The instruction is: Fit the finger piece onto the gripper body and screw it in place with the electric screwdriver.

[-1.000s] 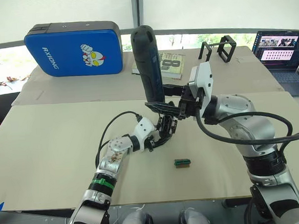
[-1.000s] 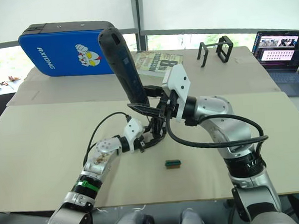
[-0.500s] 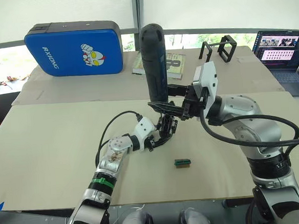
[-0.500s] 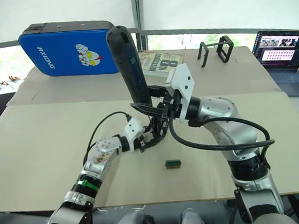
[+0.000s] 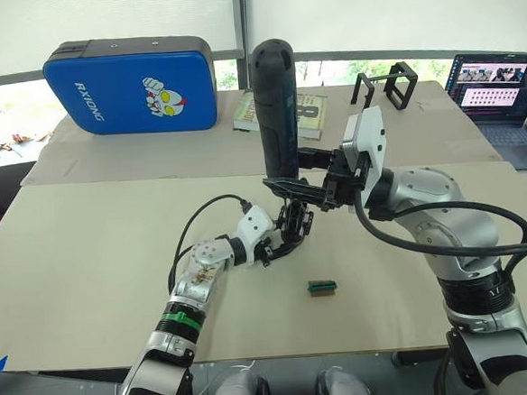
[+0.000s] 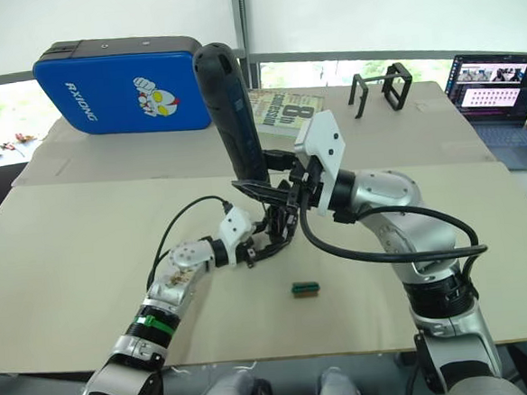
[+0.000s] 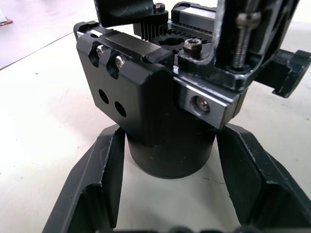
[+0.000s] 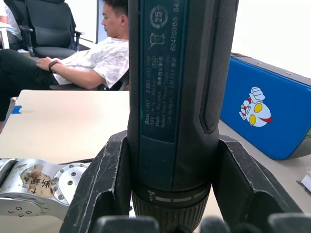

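The gripper body (image 5: 293, 224) stands on the table's middle, and its round base (image 7: 167, 150) sits between my left gripper's fingers (image 7: 99, 184). That left gripper (image 5: 283, 239) is shut on the base. My right gripper (image 5: 292, 188) is shut on the electric screwdriver (image 5: 276, 115), a thick dark cylinder held almost upright with its lower end just above the body. Its barrel (image 8: 175, 97) is clamped between the right fingers (image 8: 109, 179). Among the body's black parts I cannot tell the finger piece apart.
A tiny green-and-black block (image 5: 320, 287) lies in front of the grippers. At the back are a blue case (image 5: 129, 85), a book (image 5: 305, 115), black frame brackets (image 5: 387, 85) and a laptop (image 5: 495, 86). A person (image 8: 92, 58) sits beyond the table.
The screwdriver has swung more upright, its top moving to the right, and the right arm shifted slightly with it. The left gripper and the gripper body stayed put.
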